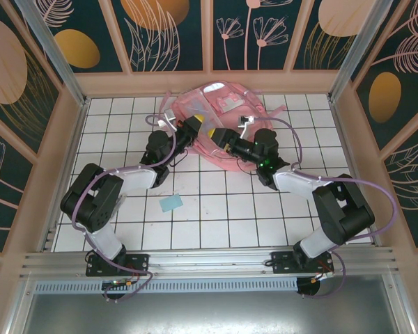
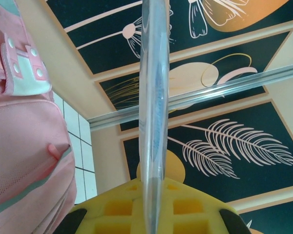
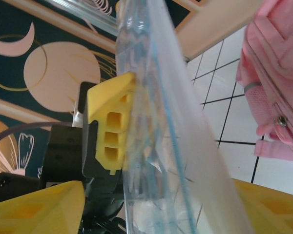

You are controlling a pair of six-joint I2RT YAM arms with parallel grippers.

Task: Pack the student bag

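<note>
The student bag [image 1: 226, 111], a large soft pink backpack, lies at the back middle of the tiled table; its mesh side also shows as the student bag [image 2: 24, 146] and the student bag [image 3: 276, 63]. A clear plastic pouch [image 2: 154, 73] with blue lines stands edge-on, and my left gripper [image 2: 154, 184] is shut on it. The two grippers meet above the left part of the bag: left gripper [image 1: 199, 126], right gripper [image 1: 218, 138]. The pouch [image 3: 176, 146] runs between the yellow fingers [image 3: 39, 207] of my right gripper [image 3: 156, 209], which stand wide apart around it.
A small light-blue flat piece [image 1: 171, 203] lies on the white tiles [image 1: 223, 216] in front of the left arm. Patterned walls and metal posts [image 1: 49, 49] close in the table on three sides. Purple cables [image 1: 299, 139] loop off both arms.
</note>
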